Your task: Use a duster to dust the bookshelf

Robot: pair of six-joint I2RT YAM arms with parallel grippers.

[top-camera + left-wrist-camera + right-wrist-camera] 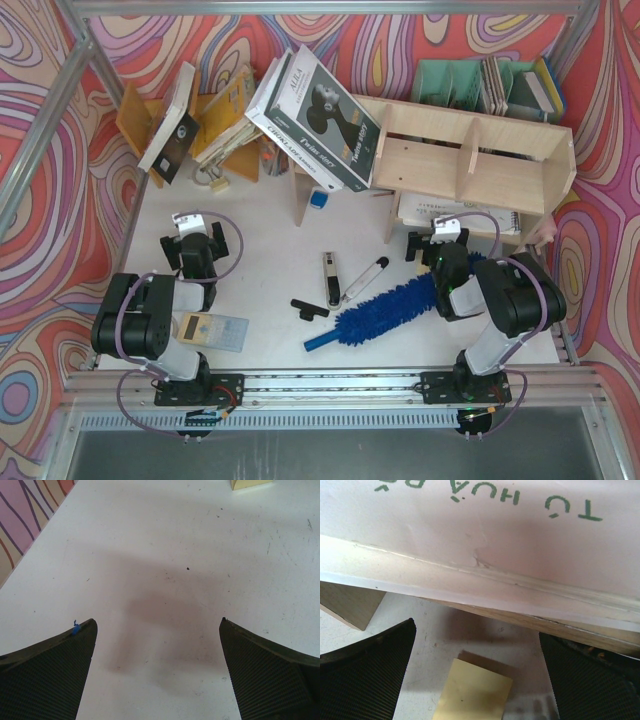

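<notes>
Hand tools (pixel 330 280) just left of duster (pixel 385 305). Duster lies diagonal, handle near-left, head perhaps under right arm (pixel 500 290). Left gripper (pixel 157 625) and right gripper (pixel 477 625) both spread wide, empty.

2 black arms (pixel 150 320), purple cables (pixel 238 245), ribbed black pincer pads (pixel 45 680)

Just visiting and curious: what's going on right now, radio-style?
Left tool open, empty, over bare table. Right tool open, empty, near bookshelf. Duster flat on table, not held. Books lean against bookshelf's left end.
</notes>
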